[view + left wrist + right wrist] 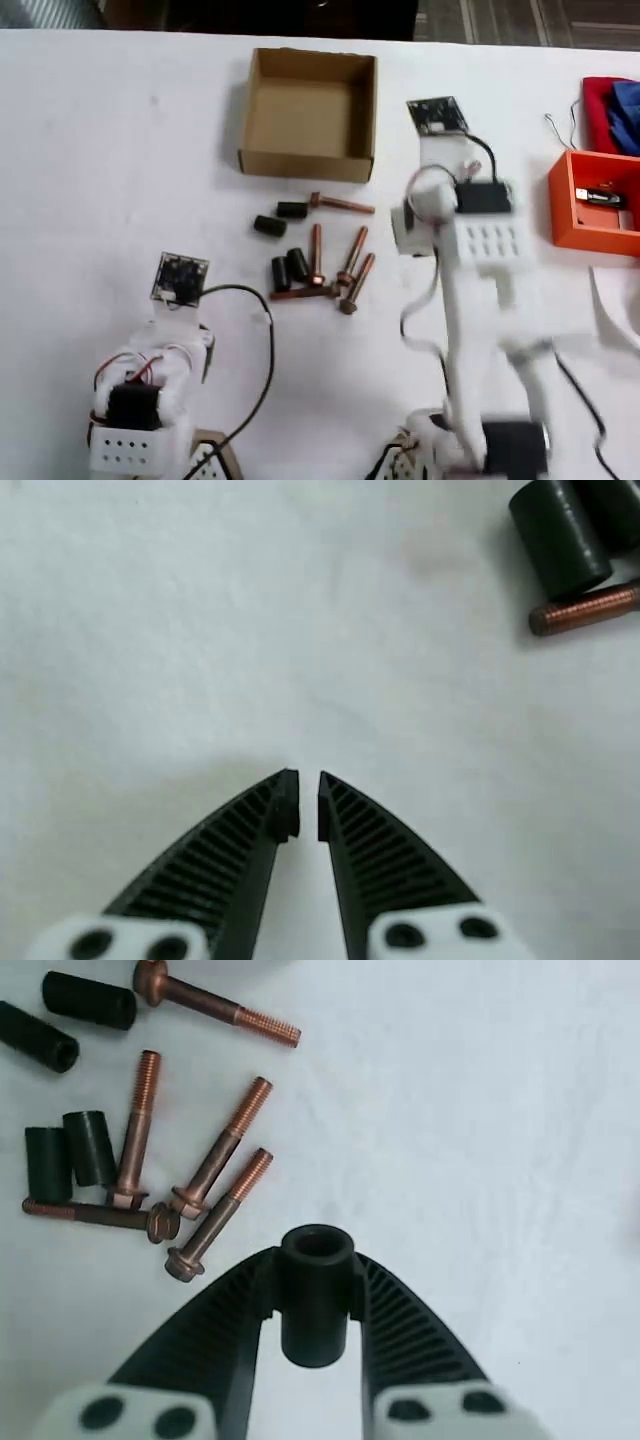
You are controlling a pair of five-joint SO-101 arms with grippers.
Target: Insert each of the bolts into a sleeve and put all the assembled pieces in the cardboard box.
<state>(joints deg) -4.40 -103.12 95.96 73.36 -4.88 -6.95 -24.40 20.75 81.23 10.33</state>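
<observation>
On table (120, 130): five bolts (316, 250), four loose sleeves (270, 226).

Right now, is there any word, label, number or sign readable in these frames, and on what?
None can be read.
Cardboard box: plain, no print seen.
Black item with a pale patch in the orange tray: too blurred to read.
Bolts and the sleeve in the right gripper: no markings seen.

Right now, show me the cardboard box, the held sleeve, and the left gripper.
cardboard box (305, 165), high view, near wall.
held sleeve (316, 1310), right wrist view, its side.
left gripper (304, 802), left wrist view, between fingertips.
</observation>
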